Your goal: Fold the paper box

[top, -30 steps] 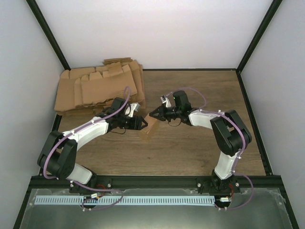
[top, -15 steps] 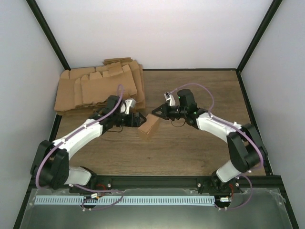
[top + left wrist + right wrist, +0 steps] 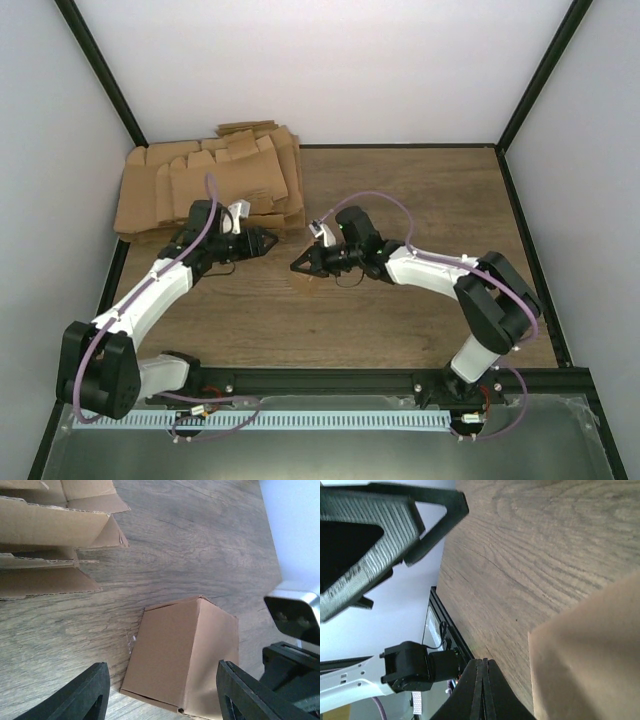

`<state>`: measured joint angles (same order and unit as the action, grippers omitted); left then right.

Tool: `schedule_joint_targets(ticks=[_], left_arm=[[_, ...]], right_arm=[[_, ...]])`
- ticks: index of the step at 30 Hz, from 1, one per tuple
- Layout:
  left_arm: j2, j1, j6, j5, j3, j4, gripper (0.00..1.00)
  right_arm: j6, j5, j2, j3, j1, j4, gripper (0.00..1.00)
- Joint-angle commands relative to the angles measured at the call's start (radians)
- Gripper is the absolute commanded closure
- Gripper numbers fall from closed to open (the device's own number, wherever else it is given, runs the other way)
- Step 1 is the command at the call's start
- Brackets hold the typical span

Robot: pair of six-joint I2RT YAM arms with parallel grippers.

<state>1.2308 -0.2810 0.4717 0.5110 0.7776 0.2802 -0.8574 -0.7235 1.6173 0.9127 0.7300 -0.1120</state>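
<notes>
Nearest the arm bases, the small brown cardboard carton (image 3: pixel 182 672) is seen standing on the wooden table (image 3: pixel 400 190), already shaped into a cuboid. Right at it, the right gripper (image 3: pixel 480 685) is found with its jaws pressed together into a single point. The carton's brown wall lies just to one side of that point, and whether it is touched cannot be told.

A little farther out, the left gripper (image 3: pixel 162 669) is held with its jaws apart and nothing between them. From these jaws the carton lies straight ahead, centred on the gap and clear of both fingers (image 3: pixel 92 692). The edge between its two visible faces runs away from the jaws, so the long axis is judged to point along their reach, not across it.

The right arm is the nearer one, yet the left jaws are the ones lined up to close, and a straight advance would be needed first. Farthest off, beyond and to one side of the left jaws, the untidy pile of flat brown cardboard blanks (image 3: pixel 200 185) is seen.
</notes>
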Motion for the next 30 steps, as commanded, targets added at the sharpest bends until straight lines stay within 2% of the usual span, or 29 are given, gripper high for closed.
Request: schedule_joint_targets(ticks=[1,11,18,23,30], left_arm=[[-0.021,0.006,-0.009,0.026,-0.010,0.002,0.39],[0.026,0.006,-0.032,0.069,-0.022,0.008,0.38],[0.046,0.006,-0.033,0.077,-0.023,0.007,0.38],[0.036,0.006,-0.033,0.072,-0.029,0.007,0.38],[0.060,0.004,-0.040,0.095,-0.029,0.005,0.38]], right_arm=[[0.006,0.001,0.040,0.085,0.005,-0.009,0.99],[0.001,0.062,0.125,-0.056,0.003,-0.091,0.99],[0.046,0.077,0.052,0.064,0.003,0.004,0.99],[0.044,0.034,-0.018,0.063,0.003,-0.008,0.99],[-0.024,-0.018,0.043,-0.091,0.003,-0.152,0.99]])
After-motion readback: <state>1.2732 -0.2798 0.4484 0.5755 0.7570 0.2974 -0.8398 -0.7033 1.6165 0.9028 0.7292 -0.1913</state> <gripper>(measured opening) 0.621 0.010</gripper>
